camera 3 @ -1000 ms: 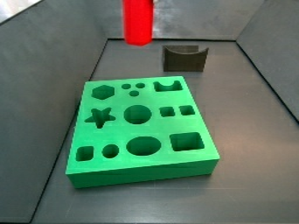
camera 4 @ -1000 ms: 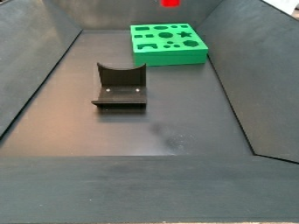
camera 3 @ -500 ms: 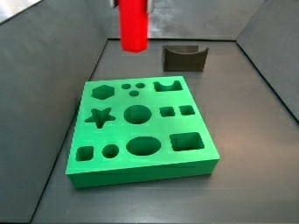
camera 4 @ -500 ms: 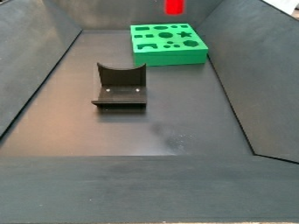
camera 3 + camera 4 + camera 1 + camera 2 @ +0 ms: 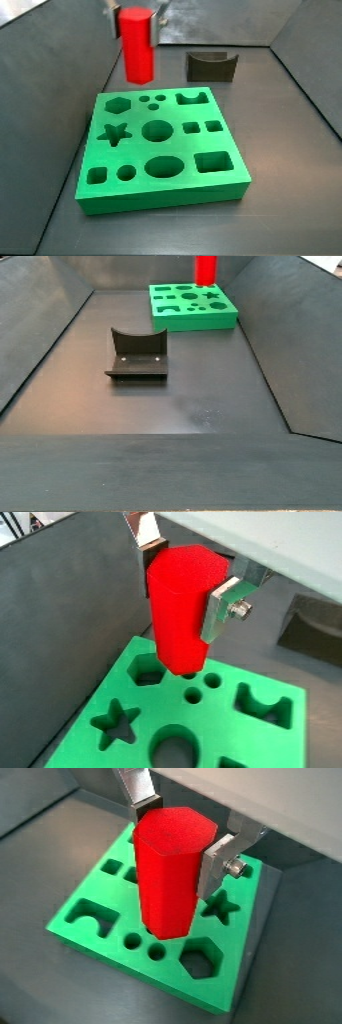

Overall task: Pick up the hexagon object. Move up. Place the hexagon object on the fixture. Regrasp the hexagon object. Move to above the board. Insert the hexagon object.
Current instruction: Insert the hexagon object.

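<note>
Silver finger plates of my gripper (image 5: 181,564) are clamped on the upper end of the hexagon object (image 5: 179,612), a bright red bar I am holding upright in the air. In both wrist views its lower end hangs above the board (image 5: 94,946), a thick green slab full of shaped holes, without touching it. In a side view the red bar (image 5: 136,45) hovers over the slab's (image 5: 227,182) far-left corner, at about 11 o'clock from its middle. At 1 o'clock beyond the slab stands the fixture (image 5: 211,66), dark and notched, with nothing in it.
</note>
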{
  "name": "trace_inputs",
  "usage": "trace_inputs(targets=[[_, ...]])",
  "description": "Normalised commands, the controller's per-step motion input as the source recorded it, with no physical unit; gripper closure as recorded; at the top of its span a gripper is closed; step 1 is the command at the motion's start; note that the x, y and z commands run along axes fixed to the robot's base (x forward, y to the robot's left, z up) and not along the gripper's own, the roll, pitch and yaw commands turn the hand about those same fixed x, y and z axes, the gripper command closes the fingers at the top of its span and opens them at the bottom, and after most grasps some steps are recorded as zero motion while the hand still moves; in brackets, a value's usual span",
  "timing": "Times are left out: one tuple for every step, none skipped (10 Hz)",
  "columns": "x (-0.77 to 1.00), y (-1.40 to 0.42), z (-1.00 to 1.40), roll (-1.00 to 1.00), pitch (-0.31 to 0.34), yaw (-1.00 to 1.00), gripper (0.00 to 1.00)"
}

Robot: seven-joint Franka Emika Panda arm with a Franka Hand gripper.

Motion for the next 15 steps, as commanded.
trace_inputs(targets=[[-0.36,0.0,-0.21,-0.06,-0.007,-0.22,1.0],[-0.27,0.0,-0.18,-0.09,-0.001,-0.21,1.0],[0.0,0.0,0.0,-0.01,0.0,0.0,1.0],[0.0,0.06,0.0,-0.07,-0.019,-0.01,1.0],[-0.05,0.27,-0.27,-0.4,-0.066,-0.13,1.0],[0.0,0.36,-0.28,-0.44,-0.027,-0.12,1.0],[0.0,0.42,-0.24,-0.47,0.0,-0.02,1.0],[0.0,0.38,-0.13,-0.5,0.0,-0.01,1.0],[0.0,0.37,-0.18,-0.5,0.0,0.0,1.0],[0.0,0.0,0.0,-0.01,0.0,0.0,1.0],[-0.06,-0.01,-0.16,0.0,0.0,0.0,1.0],[-0.14,-0.11,-0.24,-0.04,-0.009,0.0,1.0],[-0.12,-0.04,-0.13,-0.06,-0.03,0.0,1.0],[-0.05,0.0,0.0,0.0,-0.006,0.0,1.0],[-0.05,-0.06,-0.09,-0.04,-0.053,0.0,1.0]])
